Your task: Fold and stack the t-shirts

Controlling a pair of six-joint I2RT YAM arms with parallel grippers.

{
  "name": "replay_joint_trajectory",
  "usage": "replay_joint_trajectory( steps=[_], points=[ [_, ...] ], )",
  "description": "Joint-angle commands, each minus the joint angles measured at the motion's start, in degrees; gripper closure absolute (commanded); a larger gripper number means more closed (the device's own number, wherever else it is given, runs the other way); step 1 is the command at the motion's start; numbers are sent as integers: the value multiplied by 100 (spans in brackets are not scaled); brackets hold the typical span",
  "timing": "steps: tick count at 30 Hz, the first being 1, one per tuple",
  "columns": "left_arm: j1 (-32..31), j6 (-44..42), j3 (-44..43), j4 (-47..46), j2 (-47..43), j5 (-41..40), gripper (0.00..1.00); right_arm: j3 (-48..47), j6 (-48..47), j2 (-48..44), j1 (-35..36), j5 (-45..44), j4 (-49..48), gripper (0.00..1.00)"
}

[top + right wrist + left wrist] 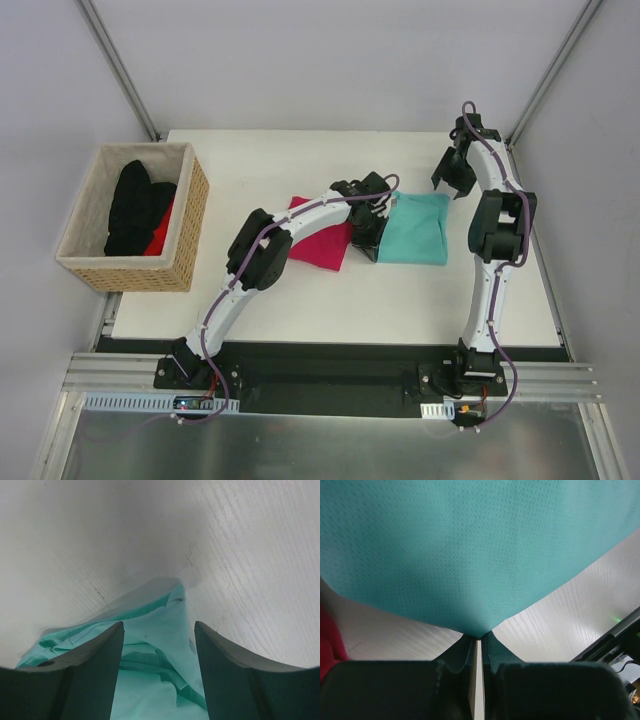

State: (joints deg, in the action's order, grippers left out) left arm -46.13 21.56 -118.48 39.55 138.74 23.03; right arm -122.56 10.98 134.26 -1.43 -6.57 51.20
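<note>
left hand (480,639): shut tight on a thin pinch of cloth at the left edge of the teal shirt (415,232)
right hand (158,625): spread wide, holding nothing; it hovers over the shirt's far right corner, and I can't tell if it touches
teal shirt: rough rectangle on the desk (300,300), right of centre; the far corner looks rumpled and layered from the right wrist
pink shirt (322,245): just left of the teal one, partly under the left arm; can't tell if they touch
handling: light, limp, no stiffness; the cloth tents at the pinch, and the rest will likely sag or drag
grip: edges or corners, through all layers; a one-point lift would probably spill the fold, so a second hold at the far right corner looks safer
basket (190,215): far left, black garment inside; leave it
</note>
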Motion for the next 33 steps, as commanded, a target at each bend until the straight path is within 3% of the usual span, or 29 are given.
replay_joint_trajectory(
  steps=[1, 14, 20, 21, 23, 24, 33],
  points=[
    [7, -47, -106, 167, -84, 18, 99, -207, 71, 92, -41, 94, 4, 38],
    [34, -3, 0, 167, -119, 27, 99, -242, 97, 276, -68, 173, -13, 39],
    [60, -3, 17, 167, -136, 35, 98, -189, 150, 312, -77, 244, -75, 69],
    [69, -3, 17, 176, -128, 44, 98, -180, 150, 329, -77, 252, -75, 80],
    [69, -3, 26, 167, -128, 44, 98, -172, 167, 338, -77, 261, -66, 89],
    [78, -12, 35, 167, -136, 53, 98, -171, 167, 329, -77, 261, -75, 99],
    [113, -64, 35, 167, -242, -140, 100, -171, 159, 180, -77, 208, -119, 99]
  ],
)
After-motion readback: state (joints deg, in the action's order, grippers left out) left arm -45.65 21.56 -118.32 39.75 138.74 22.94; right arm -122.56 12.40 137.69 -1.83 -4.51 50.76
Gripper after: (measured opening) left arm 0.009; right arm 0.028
